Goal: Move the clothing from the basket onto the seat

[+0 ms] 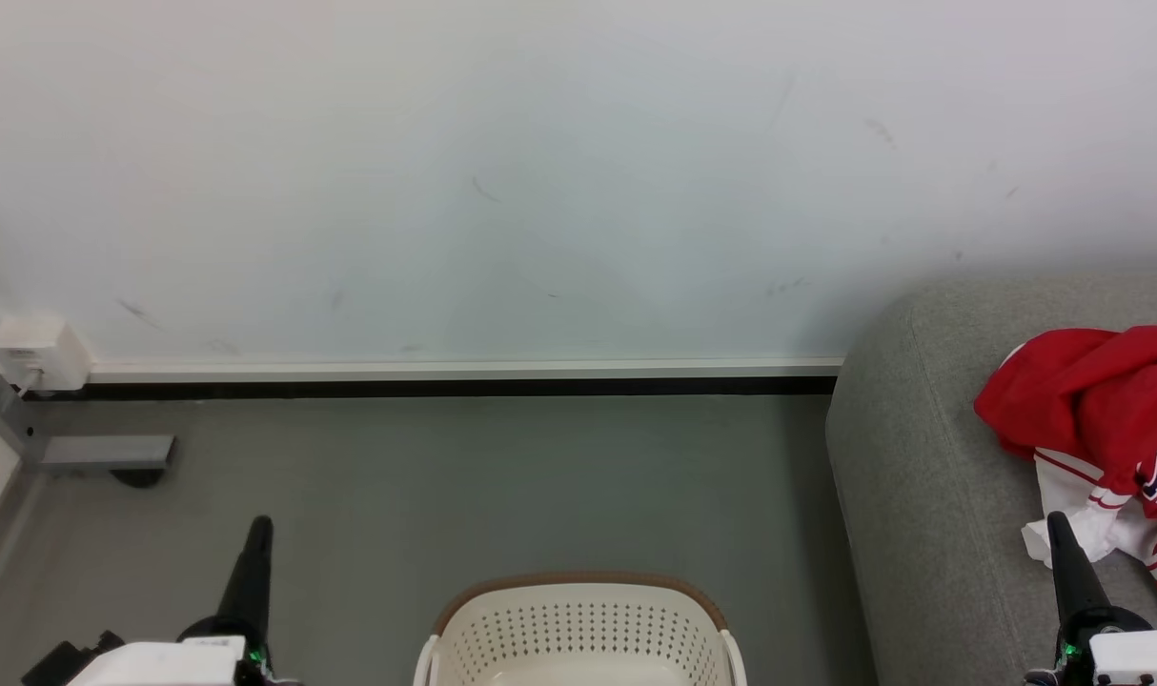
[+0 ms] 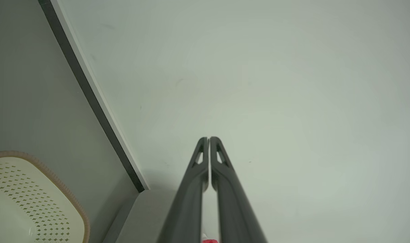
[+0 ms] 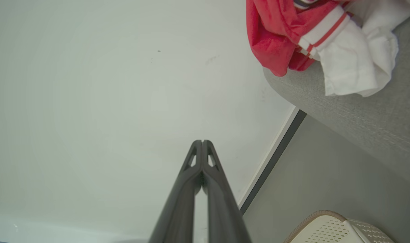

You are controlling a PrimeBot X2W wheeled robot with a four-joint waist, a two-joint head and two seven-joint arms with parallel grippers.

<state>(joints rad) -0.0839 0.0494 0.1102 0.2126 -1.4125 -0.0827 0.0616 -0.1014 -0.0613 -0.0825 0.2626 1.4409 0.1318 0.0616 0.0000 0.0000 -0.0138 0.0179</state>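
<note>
Though near right gripper [image 1: 1056, 521], clothing [image 1: 1088, 395] unheld.

The clothing [image 1: 1084, 395] is soft matt cloth: the red part looks fleecy, the white part thinner and crumpled. Coarse light grey woven fabric, matt, covers the seat [image 1: 907, 457]. The basket [image 1: 578, 634] is smooth cream plastic with a faint sheen, and its brown rim looks ribbed. The 2 fingers of the left gripper [image 2: 208, 138] and of the right gripper [image 3: 202, 141] look like dark matt plastic. The wall [image 1: 540, 171] is smooth, matt and scuffed, and the floor [image 1: 445, 476] is dull grey.
</note>
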